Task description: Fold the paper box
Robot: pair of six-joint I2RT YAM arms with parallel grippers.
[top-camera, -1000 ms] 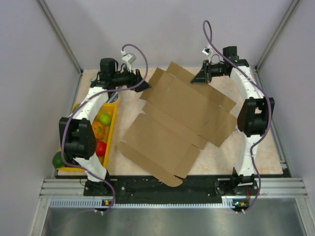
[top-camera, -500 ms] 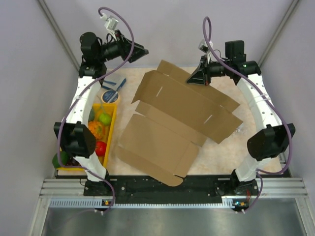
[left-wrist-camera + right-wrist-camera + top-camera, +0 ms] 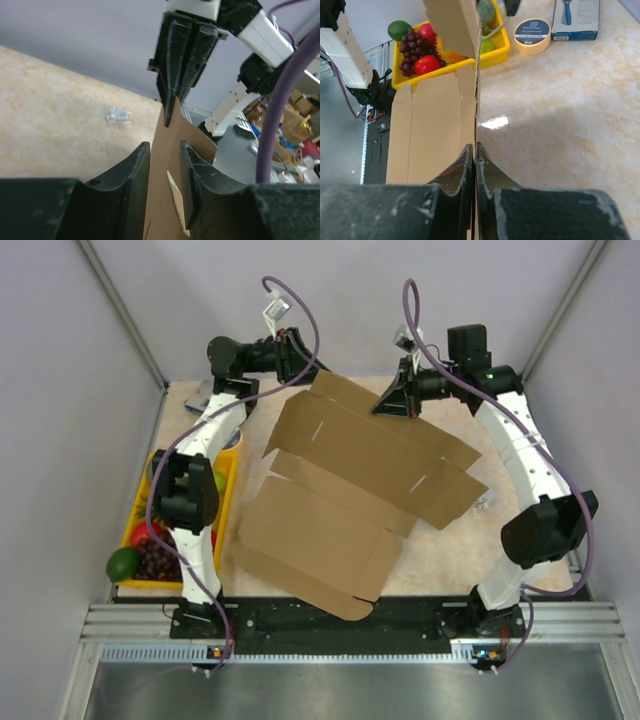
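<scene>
paper box (image 3: 350, 490): light, stiff, hinges at creases; I'd grip its far edge.
right fingers (image 3: 457, 175): pinching that edge.
left fingers (image 3: 131, 175): parted, astride it.

The left arm (image 3: 205, 435) rose from its base, bent at the elbow and reached to the far left of the table, its wrist turned so that the left gripper (image 3: 306, 364) pointed right. In the left wrist view its two fingers (image 3: 139, 167) stood a little apart on either side of a raised flap of the paper box (image 3: 365, 465); whether they touched it could not be told. The right arm (image 3: 528, 465) arched high along the right side, forearm angled inward. The right gripper (image 3: 384, 406) pointed left and down, its fingers (image 3: 466, 162) pressed together on the edge of the sheet.
</scene>
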